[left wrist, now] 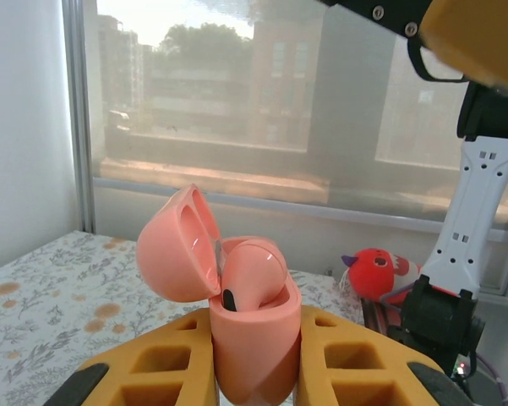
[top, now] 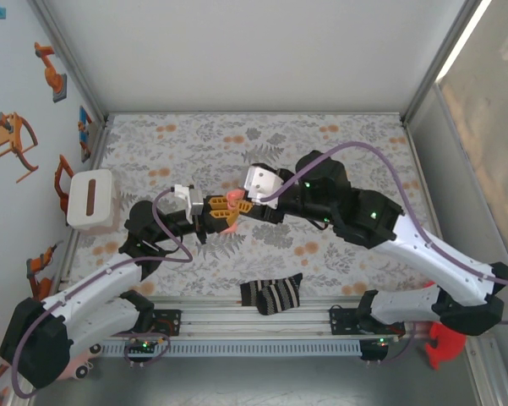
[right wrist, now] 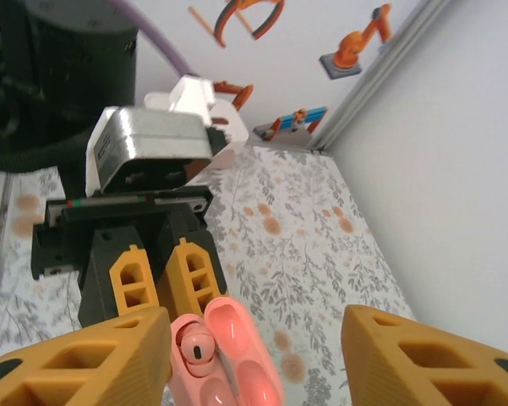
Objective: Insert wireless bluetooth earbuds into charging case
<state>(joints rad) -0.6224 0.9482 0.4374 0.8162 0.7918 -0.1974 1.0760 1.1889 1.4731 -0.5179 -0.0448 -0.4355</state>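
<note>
The salmon-pink charging case (left wrist: 254, 338) stands upright between the yellow fingers of my left gripper (left wrist: 254, 342), which is shut on it. Its lid (left wrist: 173, 245) is swung open to the left. One coral earbud (left wrist: 252, 269) sits in the case's opening, its dark tip showing. From the right wrist the same case (right wrist: 237, 372) lies below with the earbud (right wrist: 194, 347) in one socket and the lid open beside it. My right gripper (right wrist: 254, 330) hangs over the case, half open with nothing between its fingers. From above, the left gripper (top: 222, 213) and the right gripper (top: 243, 201) meet over mid-table at the case (top: 233, 198).
A floral cloth (top: 194, 144) covers the table. A white box with a slot (top: 90, 200) stands at the left edge. A striped sock (top: 271, 293) lies at the near edge. A red plush toy (top: 442, 345) sits off the table at the near right.
</note>
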